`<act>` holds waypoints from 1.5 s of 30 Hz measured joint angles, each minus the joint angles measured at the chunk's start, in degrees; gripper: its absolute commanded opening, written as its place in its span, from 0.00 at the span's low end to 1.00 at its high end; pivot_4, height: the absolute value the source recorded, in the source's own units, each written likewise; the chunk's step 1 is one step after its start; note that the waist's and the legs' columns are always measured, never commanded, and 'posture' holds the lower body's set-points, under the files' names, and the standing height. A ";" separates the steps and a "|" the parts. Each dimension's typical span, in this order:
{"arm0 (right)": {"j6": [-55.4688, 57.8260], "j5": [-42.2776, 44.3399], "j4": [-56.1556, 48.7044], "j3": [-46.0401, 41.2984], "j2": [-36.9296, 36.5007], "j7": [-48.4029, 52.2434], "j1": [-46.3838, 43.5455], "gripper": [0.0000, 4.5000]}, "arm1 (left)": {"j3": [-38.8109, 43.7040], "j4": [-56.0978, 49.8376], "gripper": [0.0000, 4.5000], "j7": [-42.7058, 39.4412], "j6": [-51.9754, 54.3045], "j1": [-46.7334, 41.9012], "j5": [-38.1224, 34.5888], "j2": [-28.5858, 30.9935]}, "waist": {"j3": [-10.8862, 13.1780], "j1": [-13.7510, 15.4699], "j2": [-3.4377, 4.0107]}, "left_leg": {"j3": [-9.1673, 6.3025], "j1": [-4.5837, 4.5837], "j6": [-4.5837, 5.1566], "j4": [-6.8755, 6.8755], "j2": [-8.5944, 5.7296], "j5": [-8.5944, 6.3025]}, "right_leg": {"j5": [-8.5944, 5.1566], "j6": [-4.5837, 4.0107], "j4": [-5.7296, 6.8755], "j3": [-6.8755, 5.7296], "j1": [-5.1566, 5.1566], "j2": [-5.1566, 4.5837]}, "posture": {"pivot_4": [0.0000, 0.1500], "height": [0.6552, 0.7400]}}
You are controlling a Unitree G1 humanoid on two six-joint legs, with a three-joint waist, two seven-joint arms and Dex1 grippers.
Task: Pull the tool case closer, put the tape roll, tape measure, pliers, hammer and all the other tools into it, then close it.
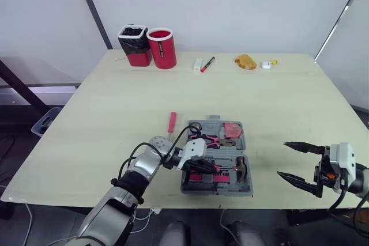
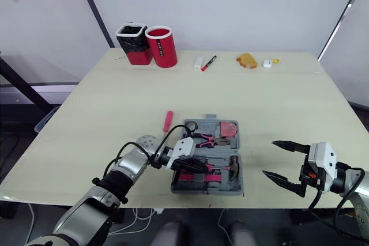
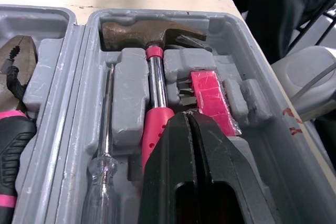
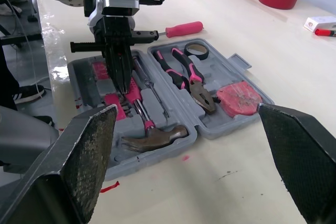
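Observation:
The grey tool case (image 1: 246, 143) lies open near the table's front edge. Inside it I see the hammer (image 1: 241, 166), the pink-handled pliers (image 1: 216, 140), the black tape roll (image 1: 195, 127) and the red tape measure (image 1: 232, 129). A clear-handled screwdriver (image 3: 102, 166) and a pink bit holder (image 3: 210, 95) sit beside the hammer's shaft. My left gripper (image 4: 123, 87) is shut with nothing in it, its tips just over the hammer's pink handle. A pink screwdriver (image 1: 172, 122) rests on the table left of the case. Right of the case my right gripper (image 1: 282, 158) hangs open.
At the back left stand a red cup (image 1: 162, 48) and a black-lined red bin (image 1: 134, 44). A white block (image 1: 198, 64), a marker (image 1: 207, 64), an orange object (image 1: 245, 61) and a small white item (image 1: 267, 64) lie along the far edge.

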 measured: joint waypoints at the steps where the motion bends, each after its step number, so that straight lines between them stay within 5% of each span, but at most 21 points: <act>1: 0.00 0.00 0.00 0.00 0.04 -0.09 0.12 1.00 | 0.24 -0.26 0.03 0.26 -0.03 0.35 -0.09 -0.02 | 0.00 -0.01 0.00 | 0.00 0.00 0.00 0.00 0.00 0.00 | 0.00 0.00 0.01 0.00 0.00 0.00 | 1.00 1.00; 13: 1.78 3.93 0.19 -3.33 6.67 -7.74 2.14 1.00 | 16.56 -17.83 0.03 7.61 14.22 6.61 -13.03 5.43 | -0.01 -0.58 0.04 | -0.02 -0.04 0.00 -0.03 0.05 0.00 | 0.00 -0.02 0.02 -0.01 -0.04 -0.01 | 1.00 1.00; 18: 1.28 3.68 3.83 -5.57 9.56 -11.60 3.62 1.00 | 27.18 -21.37 0.31 13.66 17.23 15.35 -16.74 10.31 | -0.01 -0.74 0.05 | -0.01 -0.01 0.00 -0.09 0.07 0.00 | -0.01 -0.03 0.00 0.00 -0.05 -0.03 | 1.00 1.00; 25: -2.42 1.46 8.00 -7.80 10.10 -12.75 6.11 1.00 | 36.22 -22.58 0.99 17.81 16.91 26.77 -18.17 13.52 | 0.00 -0.48 0.05 | 0.04 0.01 -0.01 -0.08 0.05 0.00 | -0.07 -0.11 -0.01 0.02 -0.06 -0.16 | 1.00 1.00; 35: -9.61 0.45 15.61 -13.44 10.61 -11.01 14.73 1.00 | 47.03 -25.01 0.99 22.11 15.05 44.28 -19.65 14.42 | -0.02 -0.42 0.07 | 0.08 0.07 -0.01 -0.12 0.23 -0.01 | -0.16 -0.23 -0.03 0.04 -0.07 -0.25 | 1.00 1.00; 45: -10.87 0.76 16.74 -14.22 10.77 -8.87 16.13 1.00 | 46.11 -27.55 0.99 25.02 15.77 43.17 -20.14 13.84 | -0.04 -0.38 0.10 | 0.10 0.07 -0.01 -0.12 0.22 -0.01 | -0.17 -0.23 -0.04 0.05 -0.08 -0.25 | 1.00 1.00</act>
